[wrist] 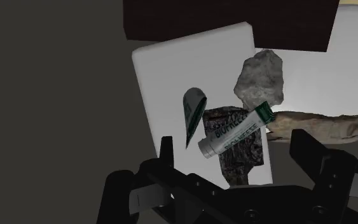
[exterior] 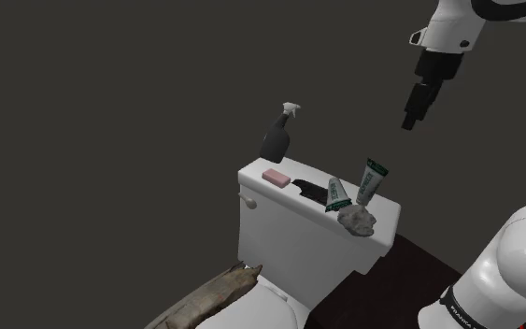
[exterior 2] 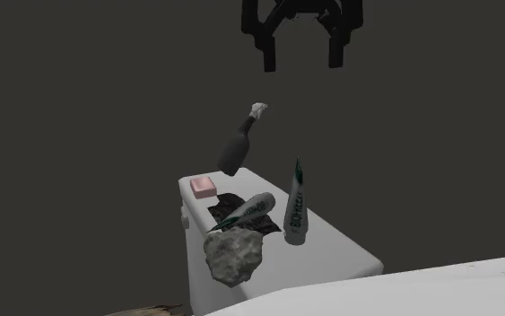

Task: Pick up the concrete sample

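Jaws wide, empty, high above the toilet tank lid [exterior: 254, 172] in shoulder view; concrete sample [exterior: 356, 220] at the lid's lower-right corner, just beside a tube [exterior: 337, 196]. Second exterior view: sample on nearest corner. Wrist view: sample well beyond jaws.

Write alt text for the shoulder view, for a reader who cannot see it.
A black gripper hangs above a white toilet tank topped with a grey rocky lump, two tubes, a pink bar and a dark spray bottle.

Tank lid [exterior 2: 331, 241] w/ rock [exterior 2: 234, 253], tubes [exterior 2: 295, 211], soap [exterior 2: 203, 186]
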You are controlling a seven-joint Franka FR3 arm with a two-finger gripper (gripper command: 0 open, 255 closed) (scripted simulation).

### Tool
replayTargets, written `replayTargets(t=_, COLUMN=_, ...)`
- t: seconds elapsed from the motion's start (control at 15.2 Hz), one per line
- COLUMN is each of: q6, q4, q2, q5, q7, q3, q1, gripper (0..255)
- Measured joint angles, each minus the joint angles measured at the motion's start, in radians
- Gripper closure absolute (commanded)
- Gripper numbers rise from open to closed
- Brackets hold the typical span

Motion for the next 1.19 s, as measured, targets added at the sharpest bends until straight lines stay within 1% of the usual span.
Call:
replayTargets(t=0.13, q6=0.005, q4=-0.005, q2=0.014, q5=0.005, q7=-0.018, q3=-0.011, q1=0.007, gripper=0)
replayTargets(t=0.33, q6=0.019, q4=-0.012, q2=0.099, q5=0.034, q7=-0.116, q3=-0.063, q1=0.043, gripper=0)
replayTargets(t=0.73, q6=0.049, q4=-0.027, q2=0.316, q5=0.107, q7=-0.365, q3=-0.164, q1=0.125, gripper=0)
replayTargets(t=0.99, q6=0.049, q4=-0.03, q2=0.462, q5=0.161, q7=-0.535, q3=-0.203, q1=0.177, gripper=0)
replayTargets(t=1.12, q6=0.041, q4=-0.011, q2=0.548, q5=0.188, q7=-0.625, q3=-0.216, q1=0.2, gripper=0)
replayTargets(t=1.19, q6=0.045, q4=-0.023, q2=0.583, q5=0.204, q7=-0.664, q3=-0.215, q1=0.214, gripper=0)
